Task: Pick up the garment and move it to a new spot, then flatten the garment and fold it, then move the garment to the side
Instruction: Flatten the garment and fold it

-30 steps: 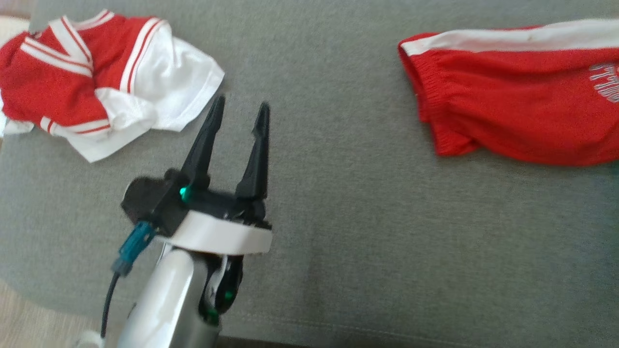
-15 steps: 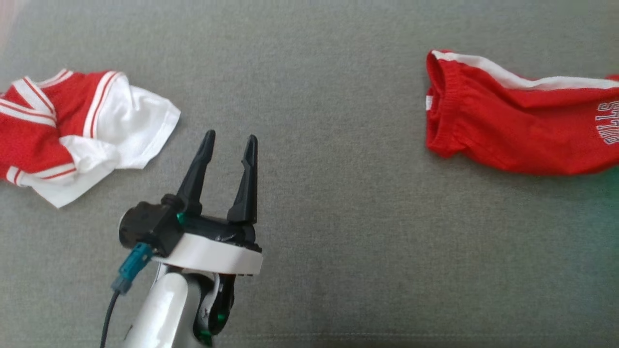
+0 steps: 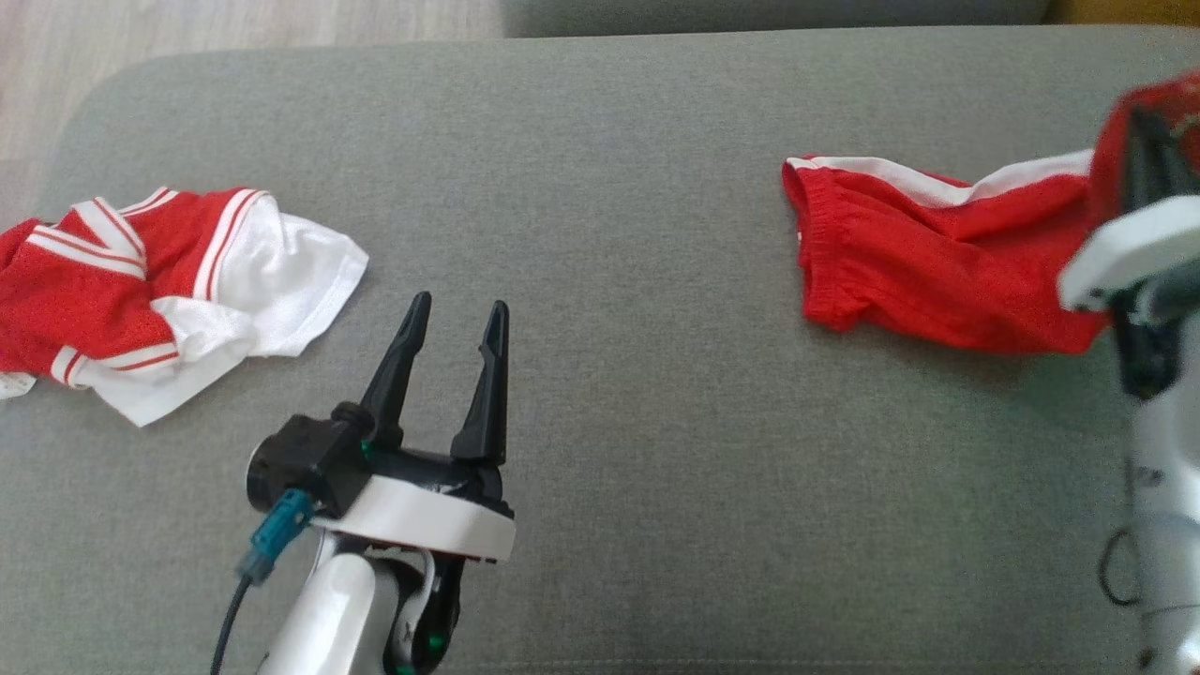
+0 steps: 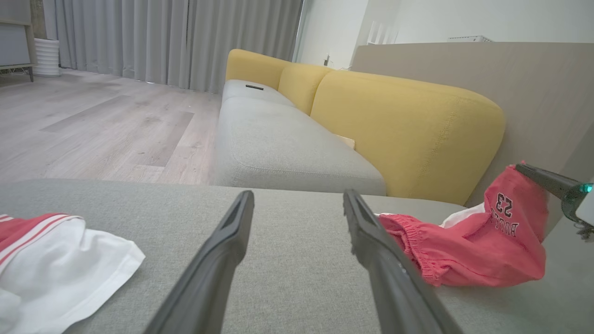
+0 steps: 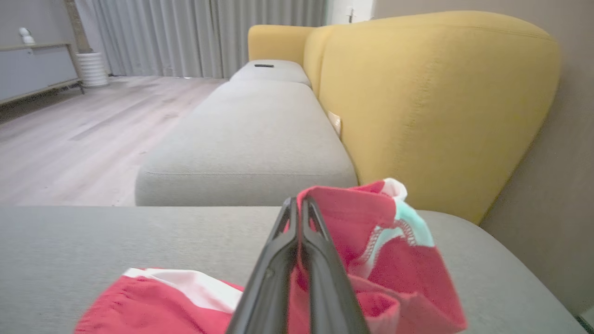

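PLACE: home living room | SHOWN BY: grey sofa seat (image 4: 278,148) with yellow back cushions (image 4: 408,125) seen straight ahead of the left gripper (image 4: 298,194) | floor-length grey curtains (image 4: 185,41) and pale wood floor (image 4: 93,130) seen farther ahead, to its left

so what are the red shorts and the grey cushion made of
Shorts: probably thin synthetic knit, soft and limp; it drapes, and its elastic waistband is gathered. Cushion: grey woven upholstery fabric, matte, with a fine visible weave.
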